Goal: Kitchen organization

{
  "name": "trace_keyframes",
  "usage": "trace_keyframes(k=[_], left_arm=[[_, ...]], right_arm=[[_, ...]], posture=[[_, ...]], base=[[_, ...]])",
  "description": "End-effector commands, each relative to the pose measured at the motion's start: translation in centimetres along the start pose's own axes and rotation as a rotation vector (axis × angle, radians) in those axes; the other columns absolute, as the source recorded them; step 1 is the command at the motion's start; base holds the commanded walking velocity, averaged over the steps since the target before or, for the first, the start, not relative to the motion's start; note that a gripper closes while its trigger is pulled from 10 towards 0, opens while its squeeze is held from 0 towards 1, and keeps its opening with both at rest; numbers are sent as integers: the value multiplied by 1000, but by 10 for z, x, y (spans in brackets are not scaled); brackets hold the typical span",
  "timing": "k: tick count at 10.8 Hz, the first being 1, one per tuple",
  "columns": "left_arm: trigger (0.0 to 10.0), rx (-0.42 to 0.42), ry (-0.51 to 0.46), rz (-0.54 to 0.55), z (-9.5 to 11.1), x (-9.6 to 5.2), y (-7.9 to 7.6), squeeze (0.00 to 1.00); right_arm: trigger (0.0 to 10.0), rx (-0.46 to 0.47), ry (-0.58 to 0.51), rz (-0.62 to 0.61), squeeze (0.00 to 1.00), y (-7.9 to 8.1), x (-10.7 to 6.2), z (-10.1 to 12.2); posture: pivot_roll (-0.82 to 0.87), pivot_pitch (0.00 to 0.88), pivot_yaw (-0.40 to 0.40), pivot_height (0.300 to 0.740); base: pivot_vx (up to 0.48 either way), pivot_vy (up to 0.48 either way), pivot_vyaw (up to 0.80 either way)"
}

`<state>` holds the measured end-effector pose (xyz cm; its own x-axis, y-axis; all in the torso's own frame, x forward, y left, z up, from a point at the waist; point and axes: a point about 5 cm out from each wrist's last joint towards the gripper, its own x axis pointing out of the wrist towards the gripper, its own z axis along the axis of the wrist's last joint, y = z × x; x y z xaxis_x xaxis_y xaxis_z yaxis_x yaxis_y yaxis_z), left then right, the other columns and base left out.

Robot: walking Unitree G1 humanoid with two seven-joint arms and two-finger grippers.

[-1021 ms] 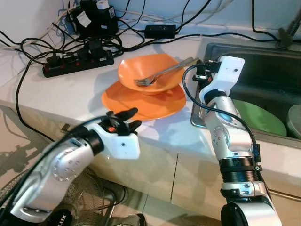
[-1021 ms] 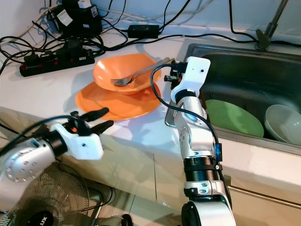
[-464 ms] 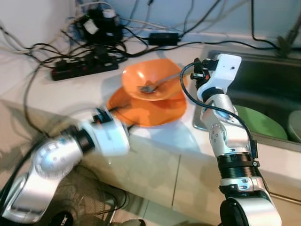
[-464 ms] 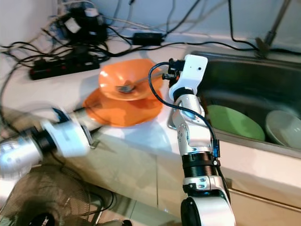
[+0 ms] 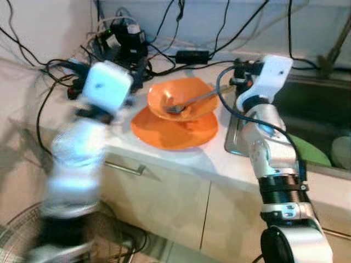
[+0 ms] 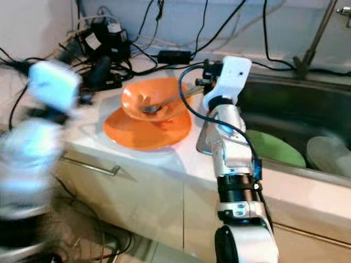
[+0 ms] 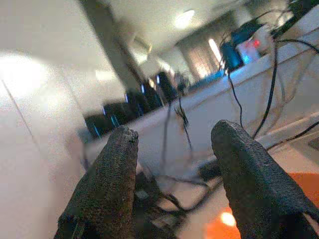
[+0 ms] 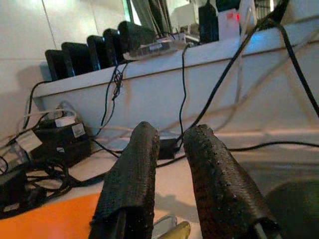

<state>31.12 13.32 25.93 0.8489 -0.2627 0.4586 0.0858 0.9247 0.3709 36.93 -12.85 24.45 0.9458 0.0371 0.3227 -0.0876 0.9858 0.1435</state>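
Swung up from below the table edge a second ago, the left arm now stands raised and motion-blurred at the left of the white table (image 5: 181,159), with the left gripper (image 7: 174,149) spread wide and empty, its two black fingers well apart and pointing toward the tangle of black cables and the power strip (image 6: 104,71) at the back. An orange bowl (image 5: 181,98) sits on a flat orange plate (image 5: 175,129), and a metal fork (image 5: 192,102) lies in the bowl with its handle reaching toward the right gripper (image 8: 172,164). That gripper hovers just above the handle end, fingers slightly parted, gripping nothing. Beside it, a green plate (image 6: 274,150) lies in the steel sink (image 6: 285,104).
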Motion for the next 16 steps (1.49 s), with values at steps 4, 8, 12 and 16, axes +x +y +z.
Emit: trace_keyframes(k=[4,8,12,16], left_arm=[[10000,-89,78,3,-30,22,-39,0],[10000,-69,84,48,-40,21,-34,0],[10000,-59,95,48,-45,21,-28,0],[10000,-55,135,75,-50,22,-23,0]], right_arm=[[10000,-30,9,22,0,7,-3,-3],[10000,-87,8,92,0,16,-4,-4],[10000,-80,31,91,0,16,-5,-9],[10000,-103,50,125,0,20,-6,-12]], posture=[[141,1,83,740],[144,15,63,740],[150,20,60,740],[155,29,58,740]], base=[[0,-142,0],[0,-457,344],[0,-182,0],[0,0,366]])
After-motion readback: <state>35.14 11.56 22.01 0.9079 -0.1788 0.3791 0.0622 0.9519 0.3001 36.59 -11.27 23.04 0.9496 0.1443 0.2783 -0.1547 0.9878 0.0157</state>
